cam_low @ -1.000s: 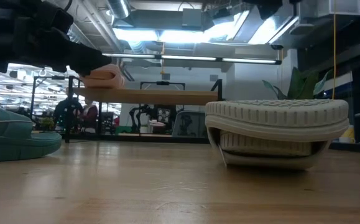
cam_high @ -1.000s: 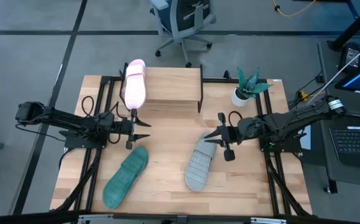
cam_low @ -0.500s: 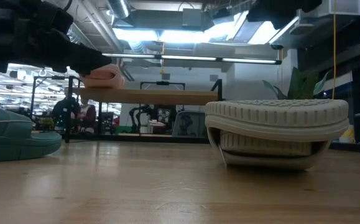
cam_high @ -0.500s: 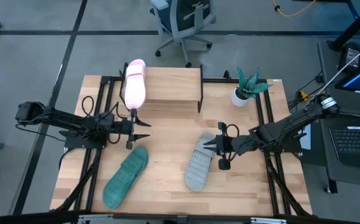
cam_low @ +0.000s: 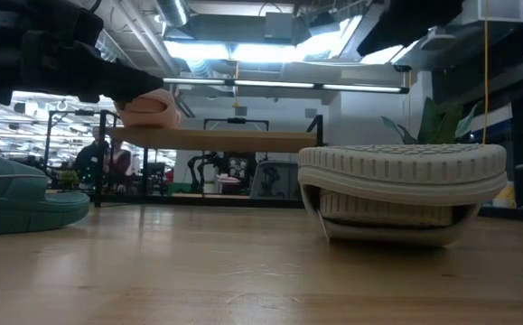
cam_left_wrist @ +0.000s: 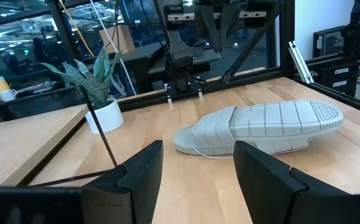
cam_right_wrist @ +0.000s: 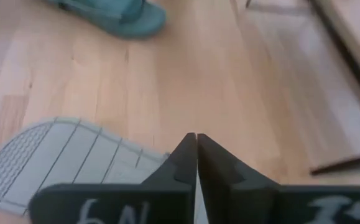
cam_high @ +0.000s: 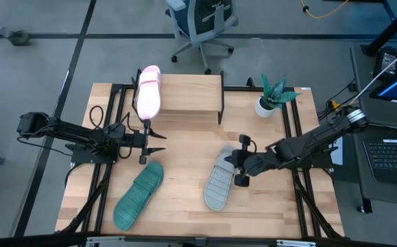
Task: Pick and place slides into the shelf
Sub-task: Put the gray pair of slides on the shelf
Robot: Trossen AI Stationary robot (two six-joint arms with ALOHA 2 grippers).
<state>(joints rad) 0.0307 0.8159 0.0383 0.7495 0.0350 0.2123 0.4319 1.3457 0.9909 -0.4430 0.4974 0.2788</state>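
Grey slide (cam_high: 220, 182) lies sole-up on the table (cam_high: 184, 199), the right gripper (cam_high: 236, 167) now hovering above its end with fingers pressed together, having descended from a higher hover a second ago, probably lining up a pick. Beside it lies the teal slide (cam_high: 138, 195). Farther back, the left gripper (cam_high: 158, 143) waits, fingers spread, empty. Farthest, the pink slide (cam_high: 147, 92) already sits on the shelf (cam_high: 191, 92).

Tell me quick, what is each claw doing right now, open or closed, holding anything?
Left claw: open, holding nothing, hovering near the shelf.
Right claw: closed, holding nothing, above the grey slide.
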